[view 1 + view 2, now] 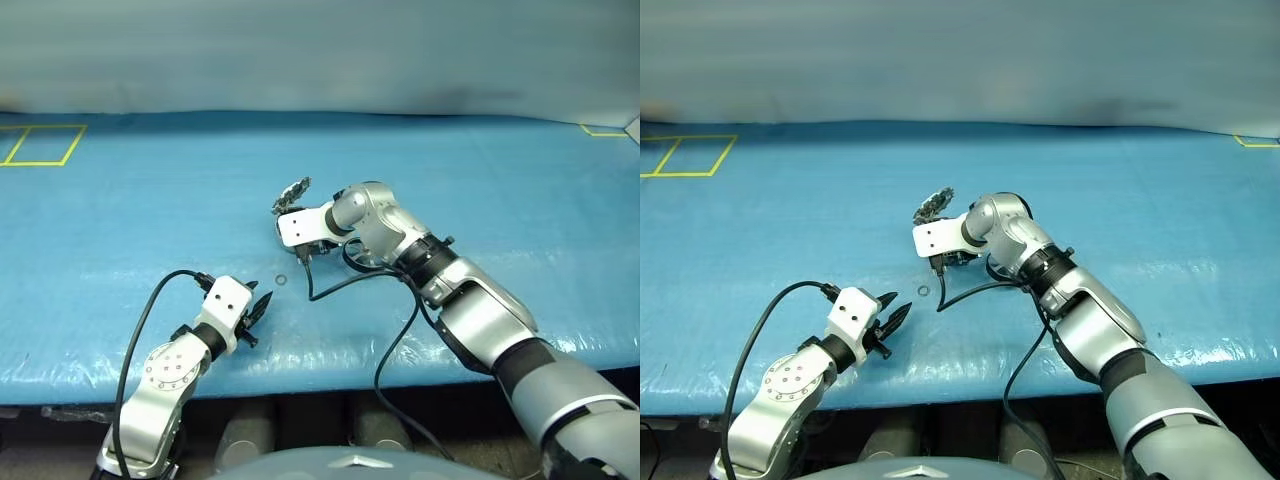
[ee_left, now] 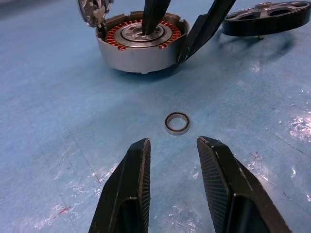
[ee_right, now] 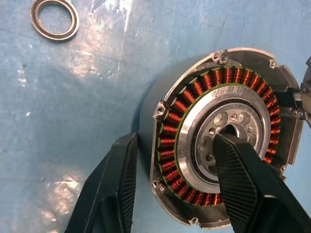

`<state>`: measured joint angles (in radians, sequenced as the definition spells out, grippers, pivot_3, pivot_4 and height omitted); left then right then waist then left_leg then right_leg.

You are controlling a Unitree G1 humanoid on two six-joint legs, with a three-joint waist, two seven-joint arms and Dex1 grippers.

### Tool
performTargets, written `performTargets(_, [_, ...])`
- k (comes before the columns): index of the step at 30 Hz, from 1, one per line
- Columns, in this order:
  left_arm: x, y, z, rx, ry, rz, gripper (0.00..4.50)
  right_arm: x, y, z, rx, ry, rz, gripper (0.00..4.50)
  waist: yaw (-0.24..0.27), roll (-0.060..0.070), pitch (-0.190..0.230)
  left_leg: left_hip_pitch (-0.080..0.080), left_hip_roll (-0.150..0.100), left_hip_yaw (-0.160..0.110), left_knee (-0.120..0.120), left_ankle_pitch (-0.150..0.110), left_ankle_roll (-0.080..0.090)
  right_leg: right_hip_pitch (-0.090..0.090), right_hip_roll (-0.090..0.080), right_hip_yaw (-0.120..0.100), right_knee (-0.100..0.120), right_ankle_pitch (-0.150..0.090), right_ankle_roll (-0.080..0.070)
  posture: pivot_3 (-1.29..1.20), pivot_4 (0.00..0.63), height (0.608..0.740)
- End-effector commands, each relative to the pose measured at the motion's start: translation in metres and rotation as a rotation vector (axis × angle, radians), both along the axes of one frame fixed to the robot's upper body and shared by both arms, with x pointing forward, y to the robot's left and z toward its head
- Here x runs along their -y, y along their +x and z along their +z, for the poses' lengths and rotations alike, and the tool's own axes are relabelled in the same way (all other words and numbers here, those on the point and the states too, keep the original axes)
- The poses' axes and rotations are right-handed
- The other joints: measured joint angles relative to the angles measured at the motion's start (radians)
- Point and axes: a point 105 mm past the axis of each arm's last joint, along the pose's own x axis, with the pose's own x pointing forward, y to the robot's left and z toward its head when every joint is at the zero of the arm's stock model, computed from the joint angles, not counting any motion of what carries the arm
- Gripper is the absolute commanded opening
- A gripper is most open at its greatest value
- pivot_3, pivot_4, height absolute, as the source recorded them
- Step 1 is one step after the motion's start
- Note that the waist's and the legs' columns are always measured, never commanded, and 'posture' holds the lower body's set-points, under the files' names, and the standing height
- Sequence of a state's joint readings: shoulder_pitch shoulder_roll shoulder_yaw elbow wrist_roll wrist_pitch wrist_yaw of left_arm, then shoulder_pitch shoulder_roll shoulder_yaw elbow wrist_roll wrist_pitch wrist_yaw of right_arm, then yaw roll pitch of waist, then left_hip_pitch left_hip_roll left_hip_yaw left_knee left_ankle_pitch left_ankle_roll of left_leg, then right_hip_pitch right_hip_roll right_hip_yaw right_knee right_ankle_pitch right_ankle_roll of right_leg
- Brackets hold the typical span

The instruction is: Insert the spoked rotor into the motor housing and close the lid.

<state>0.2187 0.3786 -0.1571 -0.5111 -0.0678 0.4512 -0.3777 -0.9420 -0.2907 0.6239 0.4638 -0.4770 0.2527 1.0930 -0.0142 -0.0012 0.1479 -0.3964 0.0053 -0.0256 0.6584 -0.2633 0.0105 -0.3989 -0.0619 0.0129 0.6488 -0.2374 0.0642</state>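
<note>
Right gripper (image 3: 172, 184) reached down over the motor housing (image 3: 160, 104) near the middle of the blue table (image 1: 480, 180). Its jaws stood partly apart, straddling the housing wall: one finger (image 3: 243, 174) sat inside on the silver centre, the other (image 3: 114, 184) ran down outside the grey wall. Whether they actually pinched the wall could not be told; the outer finger looked right against it.

Housing sat upright, open, coppery windings (image 3: 170, 131) showing all round. The lid (image 2: 91, 10) stood raised at the hinge on the rim, mostly cut off at the frame edge; from the head views it was a small dark shape above the right gripper.

The spoked rotor (image 2: 266, 18) lay on the table just beside the housing, apart from it, partly cut off by the frame edge.

A tiny thin metal ring (image 2: 177, 123) lay flat on the table between the housing and the left gripper (image 2: 172, 150).

Left gripper hovered low, nearer the table's front edge, jaws parted with nothing between them, pointed toward the ring.
</note>
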Motion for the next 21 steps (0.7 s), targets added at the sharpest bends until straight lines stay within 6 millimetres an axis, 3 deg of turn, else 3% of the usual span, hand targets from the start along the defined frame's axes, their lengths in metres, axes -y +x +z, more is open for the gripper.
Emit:
performTargets(1, [0.005, 0.001, 0.006, 0.02, -0.008, -0.026, 1.59, 0.004, -0.013, 0.013, 0.006, 0.069, -0.033, 1.99, 0.0, 0.0, 0.0, 0.0, 0.0, 0.0, 0.0, 0.0, 0.0, 0.0, 0.0, 0.0, 0.0, 0.0, 0.0, 0.0, 0.15, 0.74])
performTargets(10, [0.004, 0.007, 0.013, 0.093, -0.016, -0.048, 1.59, 0.004, -0.053, 0.055, 0.075, 0.263, -0.065, 1.99, -0.01, 0.001, 0.001, 0.0, 0.001, 0.001, 0.001, 0.0, 0.0, -0.001, 0.001, 0.0, 0.001, 0.0, 0.0, 0.0, 0.15, 0.74])
performTargets(21, [-0.024, 0.0, 0.016, 0.228, -0.005, 0.006, 1.59, 0.001, -0.091, 0.04, 0.016, 0.359, -0.181, 1.99, -0.006, 0.001, 0.001, 0.0, 0.001, 0.0, 0.002, 0.0, 0.0, 0.0, 0.0, 0.0, 0.001, 0.0, -0.001, 0.0, 0.15, 0.74])
